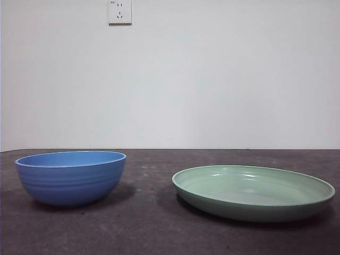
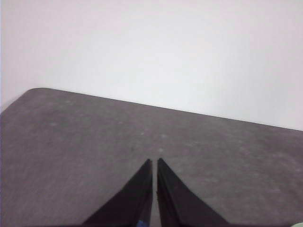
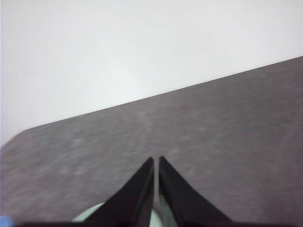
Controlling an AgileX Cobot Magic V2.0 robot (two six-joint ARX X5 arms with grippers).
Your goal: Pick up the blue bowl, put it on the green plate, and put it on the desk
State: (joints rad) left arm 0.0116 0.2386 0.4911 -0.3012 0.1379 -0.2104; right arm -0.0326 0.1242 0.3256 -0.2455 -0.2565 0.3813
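Left hand [image 2: 155, 161]: jaws pressed together, holding nothing, tips above bare desk [image 2: 71, 142]. Right hand [image 3: 156, 159]: jaws likewise pressed together, empty, with a sliver of the green plate [image 3: 90, 213] showing beside them. Front view: blue bowl [image 1: 70, 178] upright on the desk at left; green plate [image 1: 253, 192] flat at right, apart from the bowl. White wall outlet [image 1: 120, 11] behind.

Glossy ridged blue bowl [image 1: 71, 178] and smooth glossy green plate [image 1: 253, 192] on matt, speckled desk [image 1: 149, 223]
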